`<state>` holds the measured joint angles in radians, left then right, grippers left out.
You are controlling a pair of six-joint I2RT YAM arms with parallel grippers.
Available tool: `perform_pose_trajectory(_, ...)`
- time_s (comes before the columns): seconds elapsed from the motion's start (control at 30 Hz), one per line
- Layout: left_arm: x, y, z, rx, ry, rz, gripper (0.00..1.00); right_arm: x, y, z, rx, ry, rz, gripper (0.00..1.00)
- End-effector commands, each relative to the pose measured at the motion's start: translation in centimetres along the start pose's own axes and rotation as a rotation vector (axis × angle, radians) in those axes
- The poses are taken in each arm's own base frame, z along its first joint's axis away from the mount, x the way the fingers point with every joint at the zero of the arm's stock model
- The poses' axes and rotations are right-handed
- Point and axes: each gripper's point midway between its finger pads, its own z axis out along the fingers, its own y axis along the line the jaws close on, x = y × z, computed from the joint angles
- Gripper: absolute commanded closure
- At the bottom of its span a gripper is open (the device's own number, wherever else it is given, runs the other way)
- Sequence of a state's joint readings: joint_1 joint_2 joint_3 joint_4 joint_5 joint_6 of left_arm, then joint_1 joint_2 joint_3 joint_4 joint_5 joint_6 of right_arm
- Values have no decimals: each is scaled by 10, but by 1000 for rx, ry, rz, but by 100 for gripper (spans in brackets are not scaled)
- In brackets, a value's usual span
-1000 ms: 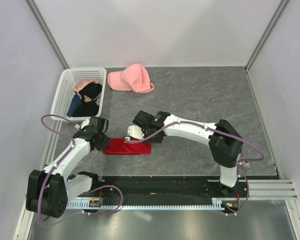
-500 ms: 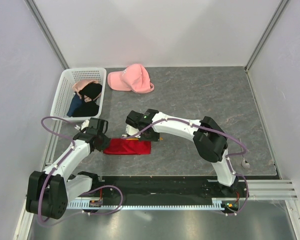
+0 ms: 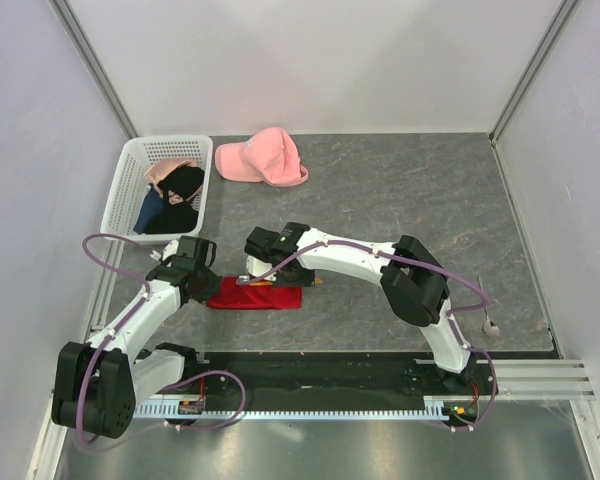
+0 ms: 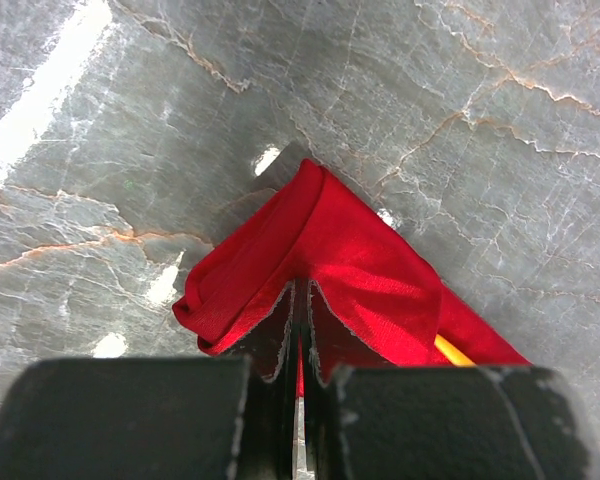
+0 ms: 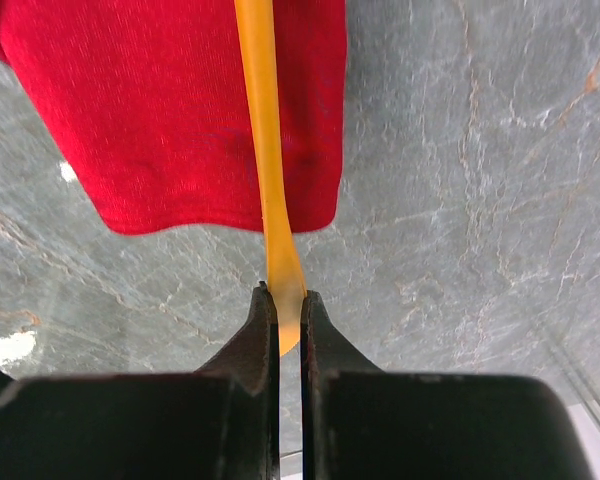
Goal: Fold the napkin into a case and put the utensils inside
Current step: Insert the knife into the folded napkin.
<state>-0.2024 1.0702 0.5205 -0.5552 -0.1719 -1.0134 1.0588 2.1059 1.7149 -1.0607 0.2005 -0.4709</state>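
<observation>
Right wrist view: utensil and napkin both cut off by the top edge. Utensil's near end shows between the jaws of the right gripper.
Left wrist view: only a sliver of utensil shows from under the napkin fold.
Small object near the worktop right edge: a spoon.

I'm working in a lab test cell, not a home. White panels on aluminium posts wall in a grey marbled table. Along the bottom of frame, the left arm and right arm stand beside a metal rail, with purple cables looping.
</observation>
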Motion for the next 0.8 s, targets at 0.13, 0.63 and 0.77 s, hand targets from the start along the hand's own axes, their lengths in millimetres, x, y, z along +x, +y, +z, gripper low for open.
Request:
perform_pose_trajectory(0.13,-3,-8,0,38,-10,-37,98,-31,-4,-1,9,-53,30,100)
perform_pose_trajectory(0.63,0,-7,0,41,1,-39,98,-72,4,5,-52,-153,64,100)
perform_pose_trajectory(0.77,0,-9,0,47,2,-40,98,-75,7,6,-70,-160,78,100)
